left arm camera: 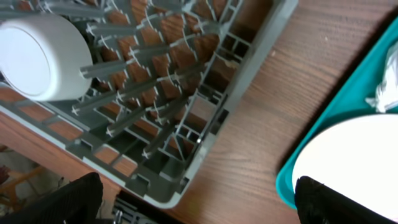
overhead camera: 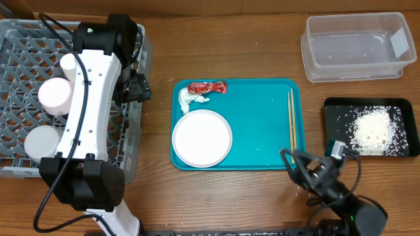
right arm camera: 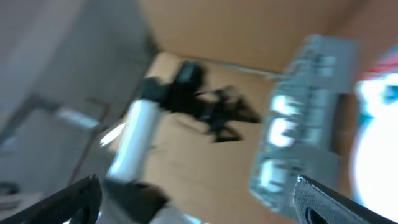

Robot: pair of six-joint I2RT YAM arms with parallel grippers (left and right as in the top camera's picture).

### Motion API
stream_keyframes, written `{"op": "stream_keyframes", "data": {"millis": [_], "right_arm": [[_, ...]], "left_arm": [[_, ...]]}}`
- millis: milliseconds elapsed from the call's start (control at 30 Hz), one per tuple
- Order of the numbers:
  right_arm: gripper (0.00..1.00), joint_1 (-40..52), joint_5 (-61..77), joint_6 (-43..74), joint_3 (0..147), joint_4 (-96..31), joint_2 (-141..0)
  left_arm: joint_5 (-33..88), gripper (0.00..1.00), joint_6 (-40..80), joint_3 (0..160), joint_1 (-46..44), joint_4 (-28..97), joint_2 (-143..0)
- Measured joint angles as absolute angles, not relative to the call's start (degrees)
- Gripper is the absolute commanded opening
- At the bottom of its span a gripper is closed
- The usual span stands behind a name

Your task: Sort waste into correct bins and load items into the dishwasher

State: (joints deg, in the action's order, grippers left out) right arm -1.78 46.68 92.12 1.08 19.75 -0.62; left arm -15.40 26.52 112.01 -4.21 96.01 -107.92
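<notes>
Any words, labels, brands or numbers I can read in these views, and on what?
No text is readable in any view.
Tub: a pale patch at its right end, perhaps a label, is too small to read.
Rack, tray, plate: no print shows.
Right wrist view: too blurred to read anything.

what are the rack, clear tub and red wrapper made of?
The rack looks like matte grey moulded plastic: open lattice, thin ribs. The clear tub looks like glossy see-through plastic with a thick rim. The red wrapper is probably foil or plastic film: shiny, crinkled.
</notes>
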Motion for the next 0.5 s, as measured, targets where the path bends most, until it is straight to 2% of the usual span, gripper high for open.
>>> {"op": "stream_keyframes", "data": {"millis": [133, 267, 367, 500], "right_arm": [[0.99, -1.76, 47.0, 97.27, 2.85, 19.16, -0.6], [0.99, -1.78, 47.03, 92.92, 11.6, 3.77, -2.42], [0.99, -1.78, 46.39, 79.79, 23.97, -15.18, -8.4], [0.99, -1.74, 44.51, 63.88, 36.21, -32.38, -20.05]], "left_arm": [[-17.19, 1.0, 26.37, 111.98, -3.57, 93.93, -107.92], [-17.67, 1.0, 26.83, 111.98, -0.3, 91.64, -107.92], [-17.65, 1.0, 27.05, 111.96, 5.02, 91.55, -107.92], [-16.03, 1.0, 27.2, 111.94, 10.98, 91.46, -107.92]]}}
